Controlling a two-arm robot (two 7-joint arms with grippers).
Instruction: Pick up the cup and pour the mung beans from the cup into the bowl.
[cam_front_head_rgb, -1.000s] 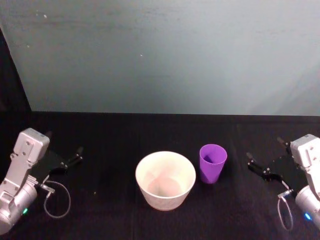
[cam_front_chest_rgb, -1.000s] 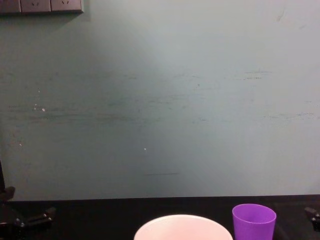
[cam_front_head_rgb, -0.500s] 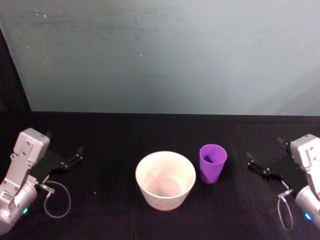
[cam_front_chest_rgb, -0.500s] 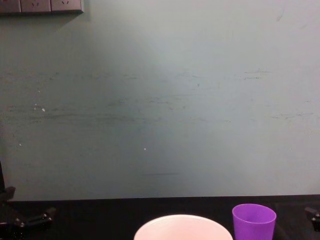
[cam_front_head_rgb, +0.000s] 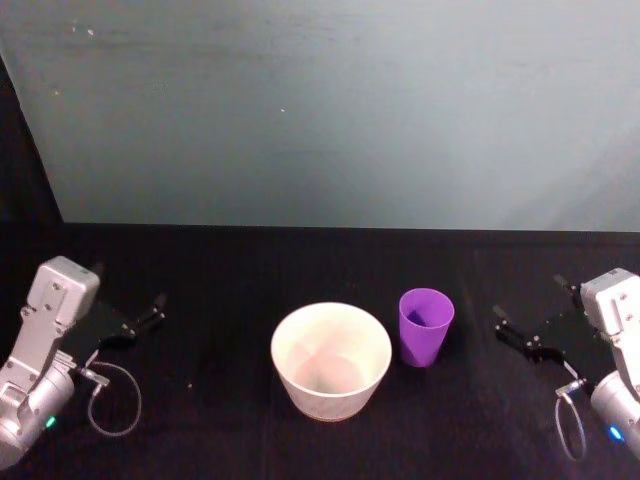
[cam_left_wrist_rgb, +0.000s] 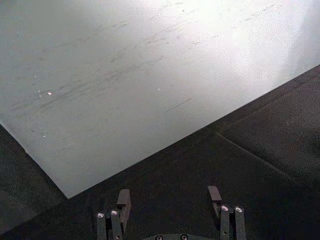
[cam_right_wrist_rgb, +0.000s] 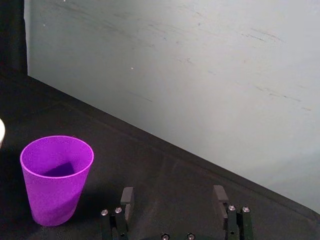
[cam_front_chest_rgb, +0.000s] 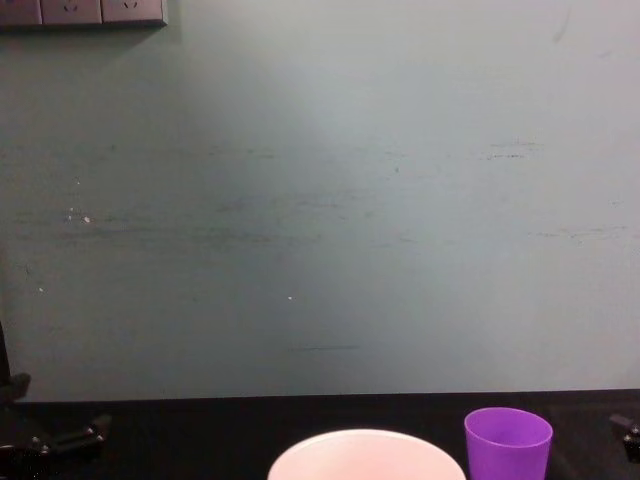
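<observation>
Head view — a black table (cam_front_head_rgb: 230, 270) before a pale grey-green wall (cam_front_head_rgb: 320, 110). The bowl (cam_front_head_rgb: 330, 398), wide and pinkish-white, stands upright near the middle of the table. The cup (cam_front_head_rgb: 426, 326), bright purple, stands upright just beside the bowl on the robot's right, slightly farther back; whether the two touch cannot be told. The cup's inside is in shadow and its contents cannot be made out. The left gripper (cam_front_head_rgb: 128, 287) rests low at the left edge, claw spread wide, well apart from the bowl. The right gripper (cam_front_head_rgb: 528, 297) sits low at the right edge, claw spread wide, near the cup but apart from it, holding nothing.

Left wrist view — two dark fingers stand wide apart over bare black table, nothing between them, with the wall beyond.

Right wrist view — the fingers stand wide apart and empty. The cup stands on the table off to one side ahead of them, not between them.

Chest view — the bowl's rim and the cup's upper part rise at the lower edge, the cup on the right. A socket plate (cam_front_chest_rgb: 80, 10) sits at the upper left of the wall.
</observation>
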